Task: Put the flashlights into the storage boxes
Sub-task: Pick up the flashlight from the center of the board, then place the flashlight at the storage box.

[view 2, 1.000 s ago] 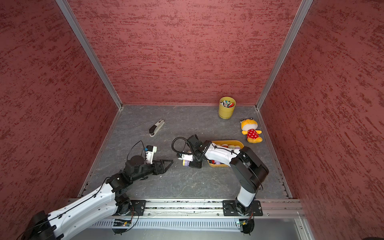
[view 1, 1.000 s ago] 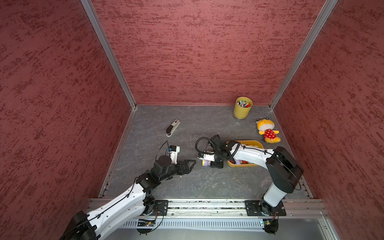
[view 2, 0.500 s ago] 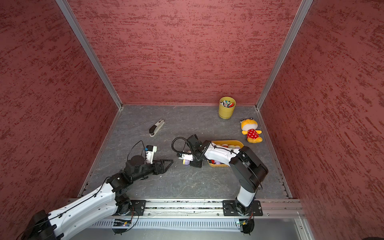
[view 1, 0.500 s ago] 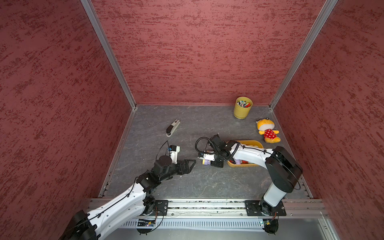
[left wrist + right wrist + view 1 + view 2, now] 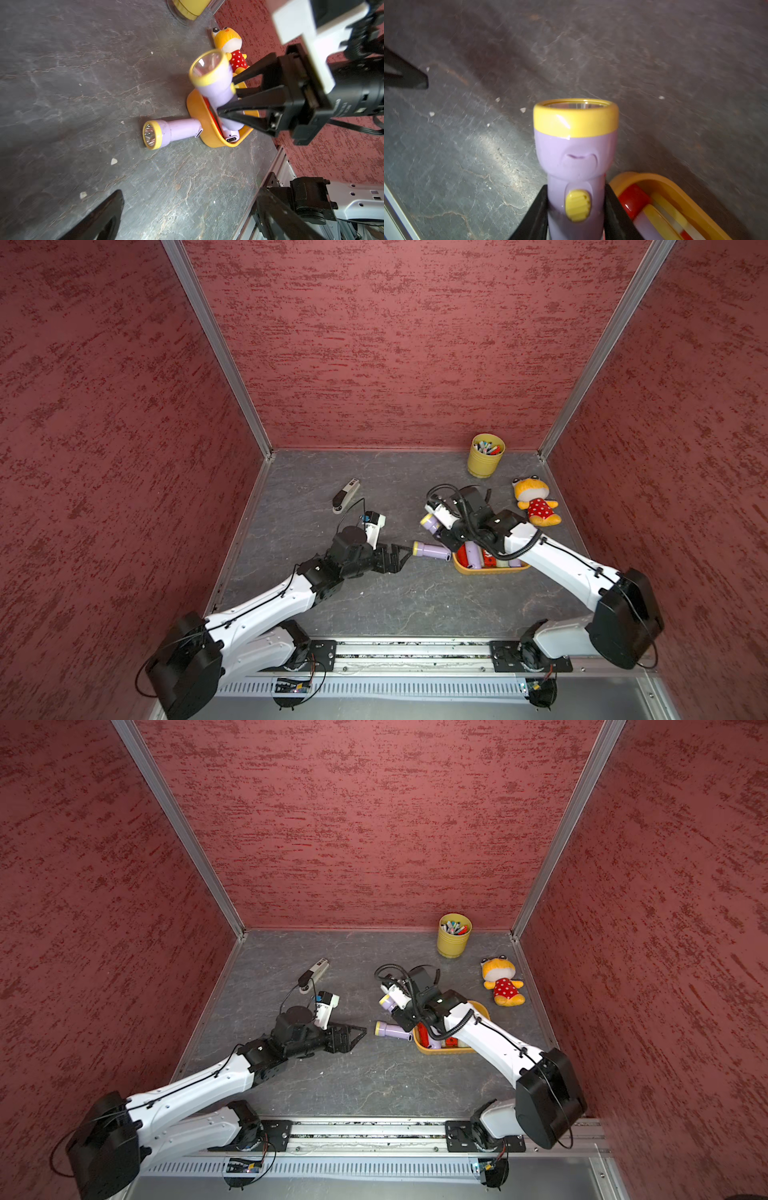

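Flashlights (image 5: 486,558): several, red and lilac among them, already lay in the storage box (image 5: 490,571); exact count not readable, the right arm (image 5: 552,560) hid part of it; right gripper (image 5: 576,193) was clamped on a lilac flashlight (image 5: 576,149), held clear of the table (image 5: 374,605) over the box's near end; a second lilac flashlight (image 5: 432,551) lay on the table, tail touching the box rim; left gripper (image 5: 405,556) was in the air, well above the table and short of its head, jaws apparently apart, empty; judgement: nearly done, two flashlights left to place; none other seen loose.
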Robot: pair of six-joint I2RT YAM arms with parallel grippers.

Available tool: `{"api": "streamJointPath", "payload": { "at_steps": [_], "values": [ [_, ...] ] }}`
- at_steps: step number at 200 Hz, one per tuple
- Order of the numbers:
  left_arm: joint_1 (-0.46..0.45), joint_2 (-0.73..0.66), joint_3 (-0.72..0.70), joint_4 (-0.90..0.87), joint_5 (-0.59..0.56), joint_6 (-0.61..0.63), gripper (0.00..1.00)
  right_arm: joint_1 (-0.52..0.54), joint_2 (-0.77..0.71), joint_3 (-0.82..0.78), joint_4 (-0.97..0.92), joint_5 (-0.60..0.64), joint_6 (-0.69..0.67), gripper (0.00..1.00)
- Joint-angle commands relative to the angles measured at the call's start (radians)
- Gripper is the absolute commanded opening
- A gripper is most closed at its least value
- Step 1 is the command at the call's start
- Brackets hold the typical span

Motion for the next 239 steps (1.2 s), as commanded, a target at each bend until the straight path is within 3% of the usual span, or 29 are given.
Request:
{"api": "streamJointPath", "payload": {
  "at_steps": [1, 43, 91, 239],
  "values": [
    [-0.011, 0.086, 0.054, 0.054, 0.051, 0.048, 1.00, -0.093, -0.095, -0.031, -0.055, 0.077, 0.228, 0.30],
    [-0.034, 0.210, 0.114, 0.120, 0.102, 0.039, 1.00, -0.217, -0.202, -0.127, -0.080, 0.124, 0.379, 0.31],
    [-0.041, 0.276, 0.155, 0.132, 0.141, 0.044, 1.00, -0.287, -0.128, -0.170, -0.078, 0.100, 0.411, 0.32],
    [-0.041, 0.237, 0.112, 0.116, 0.119, 0.036, 1.00, -0.310, -0.013, -0.167, -0.151, 0.047, 0.463, 0.37]
  ]
}}
